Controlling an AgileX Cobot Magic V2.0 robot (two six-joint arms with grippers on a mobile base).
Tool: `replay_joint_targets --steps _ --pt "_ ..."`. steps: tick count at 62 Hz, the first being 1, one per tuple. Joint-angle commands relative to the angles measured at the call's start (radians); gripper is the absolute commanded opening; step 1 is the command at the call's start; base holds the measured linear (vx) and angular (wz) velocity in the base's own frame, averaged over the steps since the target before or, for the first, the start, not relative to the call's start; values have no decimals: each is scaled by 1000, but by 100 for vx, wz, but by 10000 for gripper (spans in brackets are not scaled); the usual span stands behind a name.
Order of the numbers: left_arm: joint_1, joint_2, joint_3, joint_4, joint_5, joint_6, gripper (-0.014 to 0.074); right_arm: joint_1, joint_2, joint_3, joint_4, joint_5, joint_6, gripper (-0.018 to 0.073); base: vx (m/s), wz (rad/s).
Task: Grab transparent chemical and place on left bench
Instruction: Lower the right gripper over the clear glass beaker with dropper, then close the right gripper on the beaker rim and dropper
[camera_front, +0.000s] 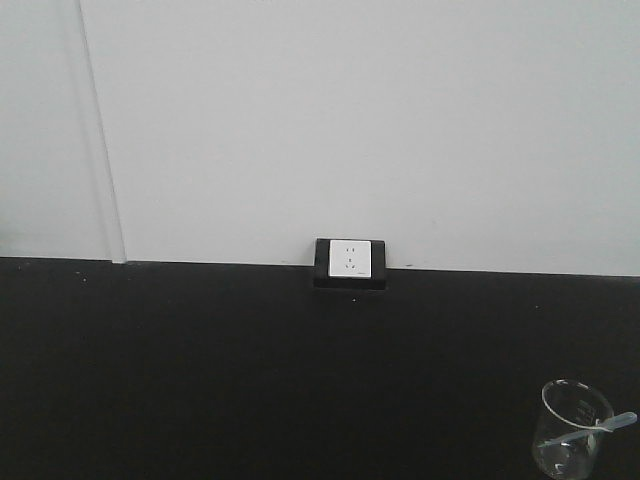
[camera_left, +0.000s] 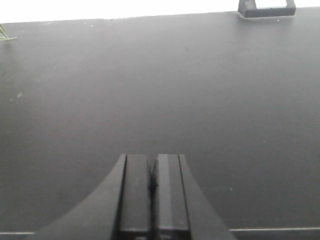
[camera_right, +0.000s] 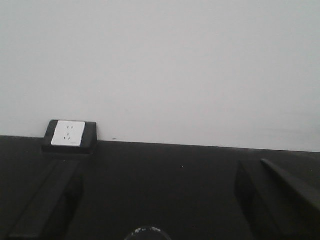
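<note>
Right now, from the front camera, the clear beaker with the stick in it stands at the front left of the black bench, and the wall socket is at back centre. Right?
Not quite. The exterior front-facing view shows the transparent chemical, with the pale stick in it, at the front right of the black bench, not the left. The wall socket is at back centre, as you said.

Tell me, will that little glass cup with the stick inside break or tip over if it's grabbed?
Probably fragile: the beaker looks like thin clear glass. It seems nearly empty, so likely light and easy to nudge. The stick leans over its rim and might shift.
</note>
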Motion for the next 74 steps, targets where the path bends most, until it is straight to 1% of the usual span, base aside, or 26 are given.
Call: replay_joint_targets --steps 1,12,18,24,37,48,54,59,74 --pt "-2 -19 16 -1 -78 -8 -3 -4 18 -13 20 -209 6 729 0 0" --pt "-2 -19 16 -1 -78 -8 -3 -4 116 116 76 -634 14 708 0 0" --pt "-2 -19 16 -1 -78 -8 -3 -4 196 183 131 -786 51 686 0 0" --pt "-2 -19 16 -1 -78 -8 -3 -4 304 220 163 -866 76 654 0 0" --pt "-2 -19 16 -1 -78 -8 -3 -4 544 228 156 -1040 107 574 0 0" --pt "-2 -19 16 -1 -78 -8 -3 -4 727 228 107 -1148 161 535 0 0" --pt "-2 -19 16 -1 -78 -8 -3 -4 821 228 86 -1244 209 530 0 0" --pt "-2 -19 16 -1 -78 -8 -3 -4 901 228 68 -1357 254 530 0 0" --pt "-2 -19 16 -1 -78 -8 -3 -4 1021 184 44 -1356 264 530 0 0"
